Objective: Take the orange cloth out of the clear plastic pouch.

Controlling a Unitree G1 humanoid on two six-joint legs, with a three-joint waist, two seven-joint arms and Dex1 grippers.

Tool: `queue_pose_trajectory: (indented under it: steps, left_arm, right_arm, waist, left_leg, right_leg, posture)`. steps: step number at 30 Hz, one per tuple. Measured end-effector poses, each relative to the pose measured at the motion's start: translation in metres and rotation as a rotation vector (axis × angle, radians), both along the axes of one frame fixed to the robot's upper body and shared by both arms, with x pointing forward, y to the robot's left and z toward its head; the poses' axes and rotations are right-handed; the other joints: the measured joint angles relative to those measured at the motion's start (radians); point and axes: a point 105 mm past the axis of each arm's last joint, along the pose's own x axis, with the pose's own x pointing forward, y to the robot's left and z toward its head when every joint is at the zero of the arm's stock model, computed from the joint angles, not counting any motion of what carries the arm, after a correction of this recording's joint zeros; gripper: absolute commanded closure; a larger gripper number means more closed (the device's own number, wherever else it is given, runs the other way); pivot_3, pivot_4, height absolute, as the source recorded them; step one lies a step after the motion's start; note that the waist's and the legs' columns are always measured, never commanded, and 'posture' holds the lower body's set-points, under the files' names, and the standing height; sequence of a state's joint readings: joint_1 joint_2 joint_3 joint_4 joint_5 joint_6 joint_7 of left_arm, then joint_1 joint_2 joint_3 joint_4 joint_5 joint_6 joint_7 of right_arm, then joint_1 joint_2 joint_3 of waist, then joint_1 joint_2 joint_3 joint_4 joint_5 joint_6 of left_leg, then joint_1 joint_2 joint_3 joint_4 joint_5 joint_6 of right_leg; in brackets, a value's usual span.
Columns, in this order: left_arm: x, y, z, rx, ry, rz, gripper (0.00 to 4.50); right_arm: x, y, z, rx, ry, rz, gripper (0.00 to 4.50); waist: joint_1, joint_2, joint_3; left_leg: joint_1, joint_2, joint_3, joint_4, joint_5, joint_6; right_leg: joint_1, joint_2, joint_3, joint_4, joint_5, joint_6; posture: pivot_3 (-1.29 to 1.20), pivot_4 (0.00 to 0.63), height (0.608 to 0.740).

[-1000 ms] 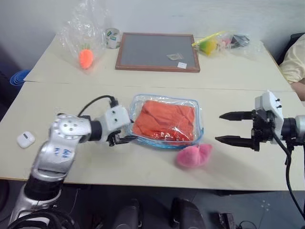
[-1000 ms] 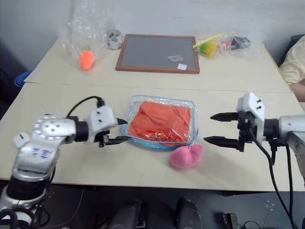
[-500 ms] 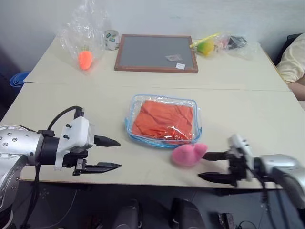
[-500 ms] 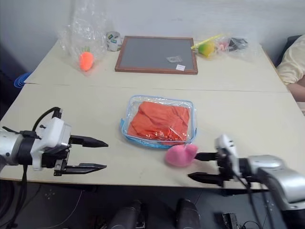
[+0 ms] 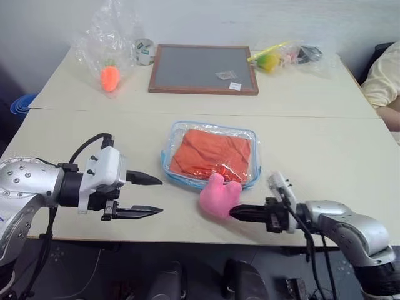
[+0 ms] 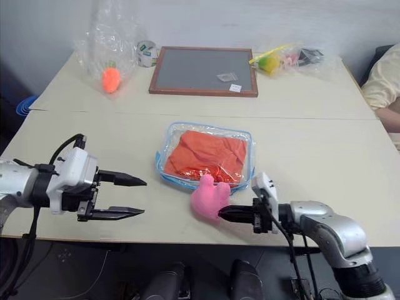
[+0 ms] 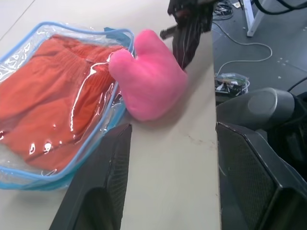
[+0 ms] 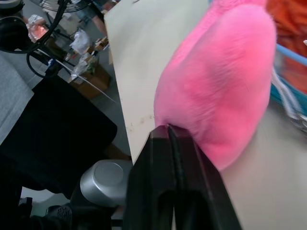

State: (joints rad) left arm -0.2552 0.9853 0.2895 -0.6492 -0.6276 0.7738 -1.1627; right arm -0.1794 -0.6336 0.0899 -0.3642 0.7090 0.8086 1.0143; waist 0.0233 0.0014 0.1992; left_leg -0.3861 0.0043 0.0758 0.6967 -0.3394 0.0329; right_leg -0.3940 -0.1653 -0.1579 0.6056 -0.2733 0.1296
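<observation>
Left pincer (image 5: 153, 195): fingers spread wide, holding nothing, hovering over the counter (image 5: 325, 150) well apart from the pouch (image 5: 211, 154). Right pincer (image 5: 236, 213): fingers pressed together, tips against the pink plush (image 5: 218, 194), gripping nothing. One cloth (image 5: 209, 154), orange, lies inside the one blue-trimmed pouch at mid-counter. The one plush touches the pouch's near edge. One framed board (image 5: 203, 69) and one carrot toy (image 5: 110, 77) lie at the far side.

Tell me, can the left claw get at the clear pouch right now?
Probably yes. The left claw stands open beside the clear plastic pouch, with bare table between them; the pink plush toy lies at the near edge.
</observation>
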Motion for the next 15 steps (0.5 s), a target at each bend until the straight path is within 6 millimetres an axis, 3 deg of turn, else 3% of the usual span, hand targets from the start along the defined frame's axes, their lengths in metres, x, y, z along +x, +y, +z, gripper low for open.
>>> queue_pose_trajectory:
  steps: [5, 9, 12, 15]
  left_arm:
    - [0.005, -0.002, 0.001, -0.003, -0.019, 0.009, 1.56]
    - [0.010, -0.008, 0.003, -0.015, -0.033, -0.010, 1.56]
    - [0.015, -0.020, 0.000, -0.030, -0.045, -0.063, 1.56]
    - [0.024, -0.033, -0.005, -0.052, -0.050, -0.098, 1.56]
  right_arm:
    - [0.011, 0.000, -0.005, -0.084, -0.061, -0.030, 4.45]
    - [-0.001, -0.041, 0.019, -0.175, -0.118, -0.002, 4.45]
    - [-0.008, -0.049, 0.043, -0.157, -0.142, 0.024, 3.89]
    - [-0.011, -0.048, 0.052, -0.134, -0.119, 0.036, 2.89]
  waist:
    - [0.003, 0.000, 0.000]
    - [0.008, 0.000, 0.000]
    - [0.004, -0.001, 0.000]
    - [0.002, -0.001, 0.000]
  left_leg:
    - [0.000, 0.000, 0.000, 0.000, 0.000, 0.000]
    - [-0.001, -0.001, 0.000, 0.000, 0.000, 0.001]
    - [0.000, 0.001, 0.000, 0.000, 0.000, 0.001]
    - [0.000, 0.000, 0.000, 0.000, 0.000, 0.000]
  right_leg:
    - [0.000, 0.000, 0.000, 0.000, 0.000, 0.000]
    - [0.001, 0.000, 0.000, -0.001, 0.000, 0.000]
    - [0.001, 0.000, -0.001, -0.001, 0.000, 0.000]
    - [0.001, 0.001, 0.000, 0.000, 0.000, 0.000]
  posture:
    - [0.00, 0.150, 0.740]
    - [0.00, 0.150, 0.740]
    - [0.00, 0.150, 0.740]
    - [0.00, 0.150, 0.740]
